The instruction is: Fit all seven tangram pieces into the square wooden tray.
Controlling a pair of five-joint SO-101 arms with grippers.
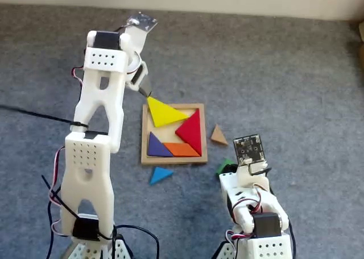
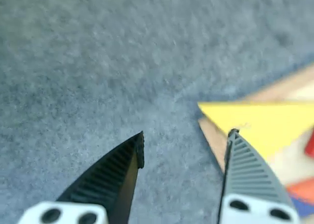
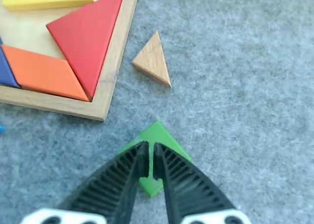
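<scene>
Black ribbed fingers (image 3: 122,177) of the right gripper (image 3: 148,150) are pressed almost together, pinching nothing, with their tips over a small green square piece (image 3: 159,134) on the grey carpet (image 3: 245,86). Just beyond lies a plain wooden triangle (image 3: 153,62), beside the square wooden tray (image 3: 64,104). Inside the tray sit a large red triangle (image 3: 91,37), an orange parallelogram (image 3: 41,71), a dark blue triangle (image 1: 157,145) and a large yellow triangle (image 2: 260,121) whose corner juts past the tray's corner. The left gripper (image 2: 186,135) hangs spread wide at that corner, one fingertip over the yellow tip. A light blue triangle (image 1: 161,174) lies on the carpet near the tray.
</scene>
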